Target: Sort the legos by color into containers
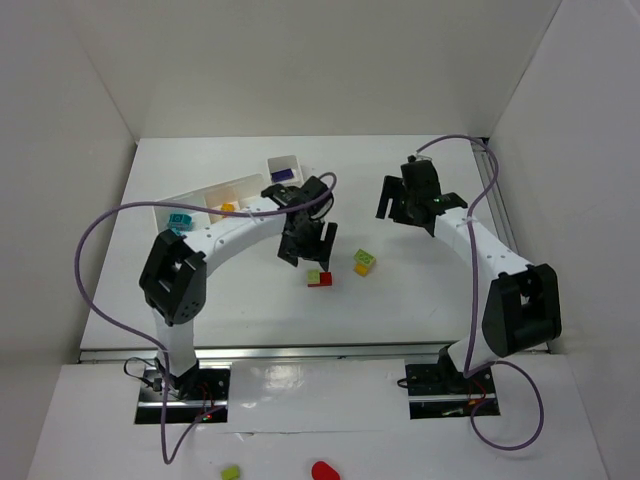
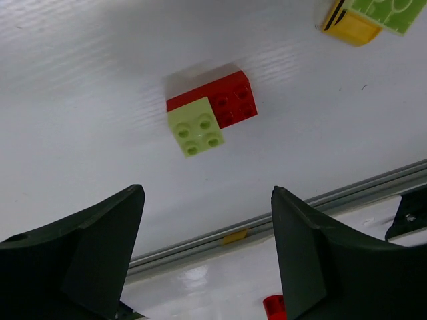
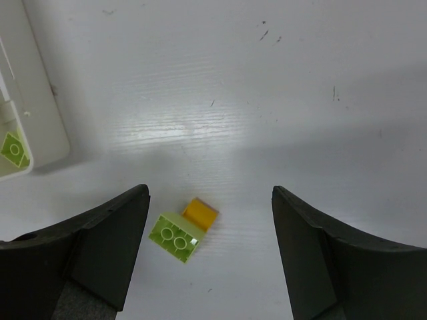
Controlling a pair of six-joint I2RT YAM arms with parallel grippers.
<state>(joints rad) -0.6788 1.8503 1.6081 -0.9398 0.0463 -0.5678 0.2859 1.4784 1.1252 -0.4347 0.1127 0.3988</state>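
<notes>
A red and lime green lego clump [image 1: 320, 278] lies on the white table; in the left wrist view [image 2: 210, 113] it sits beyond my open, empty left gripper [image 2: 207, 193], which hovers just behind it in the top view [image 1: 305, 250]. A lime and yellow-orange clump [image 1: 364, 262] lies to its right and shows between the fingers of my open, empty right gripper [image 3: 210, 193], which is raised at back right [image 1: 397, 210]. The clump [image 3: 180, 233] lies near its left finger. The narrow white tray [image 1: 200, 195] holds a cyan brick [image 1: 180, 220] and a yellow brick [image 1: 228, 207]. A white compartment [image 1: 290, 160] holds a purple brick [image 1: 283, 175].
A white tray corner [image 3: 40, 113] at the left of the right wrist view holds a lime brick [image 3: 13, 148]. A metal rail [image 1: 300, 350] marks the table's near edge. A red piece [image 1: 323, 470] and a green piece [image 1: 231, 472] lie on the ledge below it. White walls enclose the table.
</notes>
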